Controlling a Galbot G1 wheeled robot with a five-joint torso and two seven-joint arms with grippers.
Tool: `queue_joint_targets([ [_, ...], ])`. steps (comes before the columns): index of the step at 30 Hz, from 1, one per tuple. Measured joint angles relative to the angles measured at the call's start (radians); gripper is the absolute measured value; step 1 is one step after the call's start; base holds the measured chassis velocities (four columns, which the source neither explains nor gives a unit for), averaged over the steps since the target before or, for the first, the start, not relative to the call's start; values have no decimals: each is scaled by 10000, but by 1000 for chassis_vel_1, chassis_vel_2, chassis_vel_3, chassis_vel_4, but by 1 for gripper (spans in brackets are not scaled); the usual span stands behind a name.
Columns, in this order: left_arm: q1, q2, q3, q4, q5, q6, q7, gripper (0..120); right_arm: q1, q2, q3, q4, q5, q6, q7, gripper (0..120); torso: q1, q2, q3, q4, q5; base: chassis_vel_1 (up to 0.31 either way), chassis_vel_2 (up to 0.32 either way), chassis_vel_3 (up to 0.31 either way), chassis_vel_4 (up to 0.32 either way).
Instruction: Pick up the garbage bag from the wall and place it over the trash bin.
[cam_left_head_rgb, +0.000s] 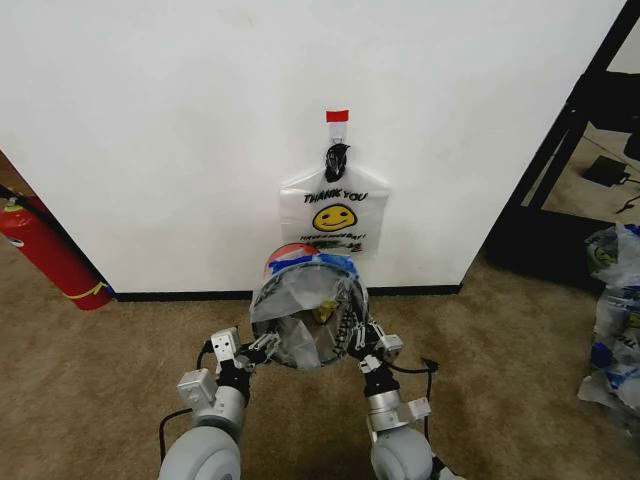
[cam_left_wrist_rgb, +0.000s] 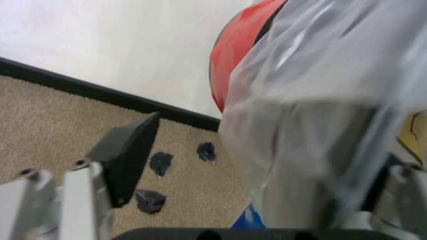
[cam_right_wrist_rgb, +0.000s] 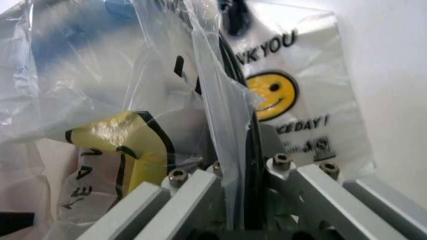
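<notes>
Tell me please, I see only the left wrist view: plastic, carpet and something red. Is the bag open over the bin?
Observer: In the head view the garbage bag is spread into a round open mouth between the left gripper and the right gripper. The trash bin shows red at its far edge.
Operator: Does the right side hold it firmly?
Observer: The right wrist view shows that gripper's fingers closed on a fold of the plastic.
Operator: Does anything hang on the wall?
Observer: Yes, a second bag with a smiley face hangs from the hook.
</notes>
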Motion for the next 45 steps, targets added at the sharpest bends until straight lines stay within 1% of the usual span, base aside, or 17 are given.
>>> queue_joint_targets([
  [2, 22, 2, 5, -32, 1, 30, -21, 77, 0, 42, 0, -28, -111, 42, 0, 0, 0, 0, 0, 0, 0, 0, 0, 0, 0],
  [5, 74, -7, 23, -135, -16, 131, -70, 62, 24, 158, -24, -89, -262, 80, 60, 0, 0, 0, 0, 1, 0, 0, 0, 0, 0],
  [8, 92, -32, 25, -211, -61, 169, -122, 52, 60, 216, -39, -158, -359, 89, 169, 0, 0, 0, 0, 0, 0, 0, 0, 0, 0],
  [9, 92, -32, 25, -211, -61, 169, -122, 52, 60, 216, -39, -158, -359, 89, 169, 0, 0, 0, 0, 0, 0, 0, 0, 0, 0],
  [10, 96, -46, 25, -233, -93, 175, -146, 48, 73, 242, -48, -186, -393, 99, 217, 0, 0, 0, 0, 0, 0, 0, 0, 0, 0],
  [12, 99, -76, 20, -267, -168, 181, -216, 36, 90, 307, -79, -256, -494, 126, 332, 0, 0, 0, 0, 0, 1, 0, 0, 0, 0],
  [13, 99, -92, 18, -269, -185, 181, -239, 35, 95, 329, -88, -283, -528, 139, 368, 0, 0, 0, 0, 0, 0, 0, 0, 0, 0],
  [16, 84, -142, 6, -271, -249, 181, -275, 22, 95, 401, -151, -356, -611, 167, 502, 0, 0, 0, 0, 1, 1, 0, 0, 0, 0],
  [17, 84, -142, 6, -271, -249, 181, -275, 22, 95, 401, -151, -356, -611, 167, 502, 0, 0, 0, 0, 1, 1, 0, 0, 0, 0],
  [21, -7, -205, 6, -234, -423, 190, -273, 4, 71, 410, -240, -339, -615, 165, 643, 0, 0, 0, 0, 0, 0, 0, 0, 0, 0],
  [23, -34, -243, 5, -169, -497, 216, -301, 0, 72, 397, -240, -324, -610, 165, 642, 0, 0, 0, 0, 0, 0, 0, 0, 0, 0],
  [32, -109, -288, -6, -24, -597, 223, -341, 0, 52, 299, -222, -250, -488, 165, 467, 0, 0, 0, 0, 0, 1, 0, 0, 0, 0],
  [35, -135, -277, -30, -20, -605, 223, -345, 0, 59, 292, -212, -238, -474, 166, 451, 3, 0, 0, 0, 0, 1, 0, 0, 0, 0],
  [39, -164, -257, -110, 66, -606, 195, -381, 0, 31, 285, -203, -218, -466, 169, 429, 15, 0, 0, 0, 2, 2, 0, 0, 0, 0],
  [42, -171, -250, -133, 93, -605, 174, -403, 0, 4, 263, -203, -176, -423, 170, 409, 21, 0, 0, 0, 0, -1, 0, 0, 0, 0],
  [44, -165, -233, -172, 120, -609, 147, -427, 0, -46, 228, -202, -126, -324, 168, 387, 31, 0, 0, 0, 0, 1, 0, 0, 0, 0],
  [45, -165, -233, -172, 120, -609, 147, -427, 0, -46, 228, -202, -126, -324, 168, 387, 31, 0, 0, 0, 0, 1, 0, 0, 0, 0],
])
